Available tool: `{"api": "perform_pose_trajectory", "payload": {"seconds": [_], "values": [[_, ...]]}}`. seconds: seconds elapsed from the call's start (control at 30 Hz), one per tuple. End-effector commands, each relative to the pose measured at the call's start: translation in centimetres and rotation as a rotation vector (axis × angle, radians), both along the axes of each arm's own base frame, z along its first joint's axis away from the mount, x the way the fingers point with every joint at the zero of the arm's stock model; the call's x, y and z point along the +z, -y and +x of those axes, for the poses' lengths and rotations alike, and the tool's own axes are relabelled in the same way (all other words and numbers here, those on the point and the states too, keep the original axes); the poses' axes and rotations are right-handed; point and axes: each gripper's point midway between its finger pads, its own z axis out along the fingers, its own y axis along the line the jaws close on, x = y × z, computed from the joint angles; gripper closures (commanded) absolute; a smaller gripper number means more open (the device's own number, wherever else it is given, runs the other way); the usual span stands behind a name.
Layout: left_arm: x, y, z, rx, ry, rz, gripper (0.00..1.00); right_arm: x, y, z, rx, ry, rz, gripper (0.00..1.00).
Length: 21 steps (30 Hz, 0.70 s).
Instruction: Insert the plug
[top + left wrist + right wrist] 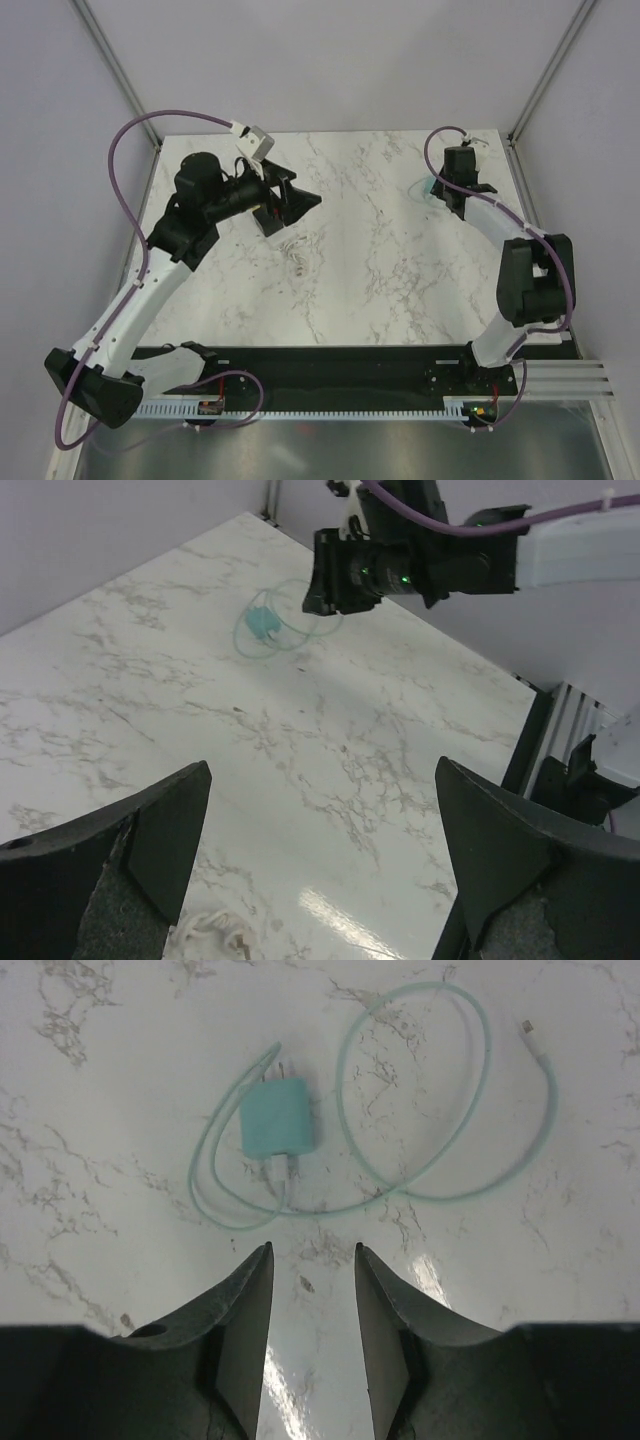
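A white marble surface [400, 280] was seen with two robot arms reaching over it. A small teal charger plug [277, 1118] was laid flat on the far right part of the surface. A thin teal cable [489, 1055] was laid in loops with it. One narrow loop was curled around the left side of the plug, and a bigger round loop was spread out just beside it on the right. The loose end of the cable, with a small white tip [527, 1028], was left lying further to the right, apart from the plug.

The right tool [312, 1248] was held just above the surface, near the plug but not touching it. Its two fingers were set close together with a narrow gap between them. Only bare marble was seen in that gap, so nothing was gripped.

The left tool [322, 765] was held over the middle part of the surface, well apart from the plug. Its fingers were spread very wide, and nothing was held in them. A small white tangled thing [215, 935] was seen on the surface under the left tool. What it was could not be told.
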Motion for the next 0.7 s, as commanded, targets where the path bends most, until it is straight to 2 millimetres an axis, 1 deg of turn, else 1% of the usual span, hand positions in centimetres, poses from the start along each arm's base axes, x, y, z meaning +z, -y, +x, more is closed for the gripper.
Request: {"api": "perform_pose_trajectory", "payload": {"seconds": [0.0,0.03,0.13,0.17,0.2,0.23,0.27,0.3,0.33,0.43,0.57,0.63,0.67], "values": [[-1.0,2.0,-2.7,-0.171,-0.074,-0.075,0.0,1.0,-0.5,4.1,0.035,0.063,0.05,0.55],[-2.1,2.0,-2.9,-0.178,-0.097,-0.065,0.0,-0.7,-0.4,4.7,0.039,0.028,0.033,0.54],[-3.4,1.5,-2.5,-0.127,-0.121,-0.069,0.0,-2.2,-0.6,6.1,0.064,0.007,0.021,0.55],[-3.7,1.2,-2.5,-0.108,-0.125,-0.069,0.0,-2.3,-1.1,6.6,0.084,0.021,0.033,0.54],[-4.0,0.9,-2.1,-0.073,-0.122,-0.064,0.0,-3.1,-1.3,6.9,0.093,0.011,0.034,0.53],[-4.6,0.6,-2.2,-0.06,-0.123,-0.057,0.01,-3.6,-1.3,7.0,0.097,0.003,0.029,0.53],[-5.0,0.3,-2.0,-0.042,-0.113,-0.047,0.01,-4.0,-1.2,7.2,0.094,-0.002,0.023,0.52],[-5.4,-0.1,-1.6,-0.003,-0.113,-0.041,0.01,-4.9,-0.8,7.4,0.081,-0.019,0.01,0.52],[-6.0,-0.5,-1.5,0.02,-0.118,-0.035,0.01,-5.2,-0.7,7.6,0.085,-0.022,-0.007,0.51],[-6.9,-0.9,-1.3,0.048,-0.117,-0.016,0.01,-6.1,-0.1,8.0,0.079,-0.031,-0.047,0.51],[-7.7,-0.8,-1.4,0.038,-0.133,-0.011,0.01,-7.0,0.9,8.6,0.081,-0.047,-0.11,0.52],[-7.7,-0.6,-1.5,0.03,-0.134,-0.014,0.02,-7.8,1.1,8.7,0.089,-0.063,-0.121,0.53],[-7.6,-0.7,-1.5,0.03,-0.139,-0.018,0.02,-7.5,1.1,9.3,0.094,-0.039,-0.123,0.53]]}}
